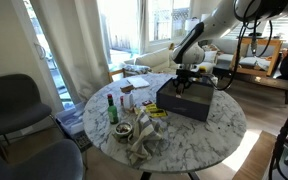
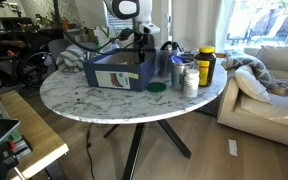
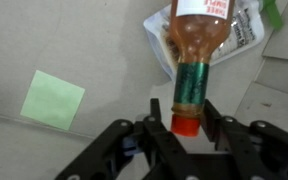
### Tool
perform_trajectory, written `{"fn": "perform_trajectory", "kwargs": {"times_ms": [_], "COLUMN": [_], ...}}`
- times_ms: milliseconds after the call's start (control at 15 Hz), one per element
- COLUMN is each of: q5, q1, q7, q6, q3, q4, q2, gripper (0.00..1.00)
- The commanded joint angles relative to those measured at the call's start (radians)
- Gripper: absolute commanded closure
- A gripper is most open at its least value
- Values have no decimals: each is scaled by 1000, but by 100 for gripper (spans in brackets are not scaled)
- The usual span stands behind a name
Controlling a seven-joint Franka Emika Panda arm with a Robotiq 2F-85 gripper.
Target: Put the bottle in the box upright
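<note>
Box (image 2: 119, 72) on the table (image 2: 104, 106), jars (image 2: 190, 80) just beside it; bottle (image 3: 196, 60) between the fingers (image 3: 159, 120).

The marble table (image 1: 229, 126) carries a box (image 1: 189, 103), green bottle (image 1: 112, 108), jars (image 2: 206, 66) and crumpled cloth (image 1: 144, 146).

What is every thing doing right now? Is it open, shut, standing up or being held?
Hand: closing around the sauce bottle's red cap.
Sauce bottle: cap on, between the fingers, not yet held.
Box: open at the top.
Green bottle: standing upright.
Yellow-lid jar: upright, lid on.
Green note: lying flat.
</note>
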Motion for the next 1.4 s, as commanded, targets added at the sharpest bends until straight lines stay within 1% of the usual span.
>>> {"fn": "perform_trajectory", "kwargs": {"times_ms": [0, 67, 267, 467, 600, 867, 1067, 1333], "q5": [-7, -9, -2, -25, -69, -212, -293, -348], "q1": [4, 6, 3, 14, 27, 52, 53, 49], "q7": [10, 11, -11, -58, -89, -74, -63, -49], "q6": [47, 53, 43, 57, 45, -3, -44, -131], "q3": [3, 2, 13, 14, 3, -22, -15, -5], "q4": [-33, -37, -73, -156, -215, -297, -343, -393], "q2": [-16, -20, -68, -172, -262, -424, -497, -543], "gripper": [85, 92, 92, 92, 92, 92, 92, 92]}}
